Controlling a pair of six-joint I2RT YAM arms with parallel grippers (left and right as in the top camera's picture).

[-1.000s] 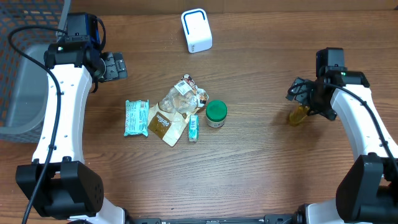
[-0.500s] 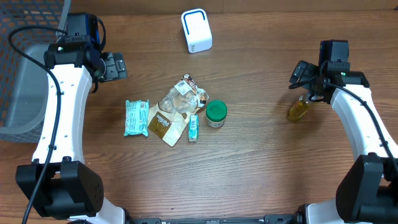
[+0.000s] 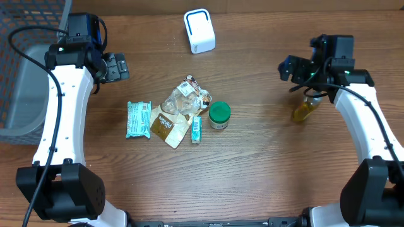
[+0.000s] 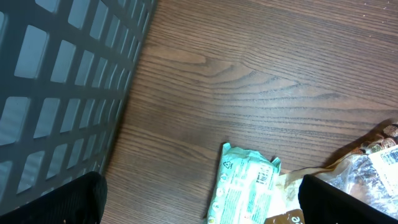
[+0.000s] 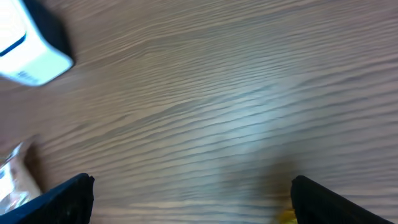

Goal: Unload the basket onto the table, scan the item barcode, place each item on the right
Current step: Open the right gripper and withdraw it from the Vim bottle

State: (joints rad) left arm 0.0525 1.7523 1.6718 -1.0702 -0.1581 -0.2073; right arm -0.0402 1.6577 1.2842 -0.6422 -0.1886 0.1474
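Overhead view is showing the right end effector [image 3: 289, 68] standing up and to the left of where it was a second ago, when it was sitting over the yellow item [image 3: 303, 112]. It is now hanging clear of that item, jaws spread wide and holding nothing. The yellow item is lying on the counter [image 3: 265, 170] in the same spot as before, near the right side and well apart from the white scanner [image 3: 199, 30] at the far edge. The left end effector [image 3: 121, 67] is keeping its earlier position near the grey basket [image 3: 16, 101], jaws likewise spread and empty. The central pile is lying unchanged: teal packet [image 3: 138, 119], clear bag [image 3: 182, 102], small teal tube [image 3: 196, 129], green-lidded jar [image 3: 219, 115].

Right wrist view, blurred, is showing what the overhead is not. Its two dark fingers [image 5: 67, 202] are standing at the lower corners with bare wood between them. The scanner is sitting at upper left and a sliver of yellow is showing at the bottom edge. Left wrist view is giving the basket's mesh wall close up on the left and the teal packet's sealed end below centre, with the clear bag entering at right.

Open counter is lying between the jar and the yellow item, and across the near half. The basket is occupying the left edge.
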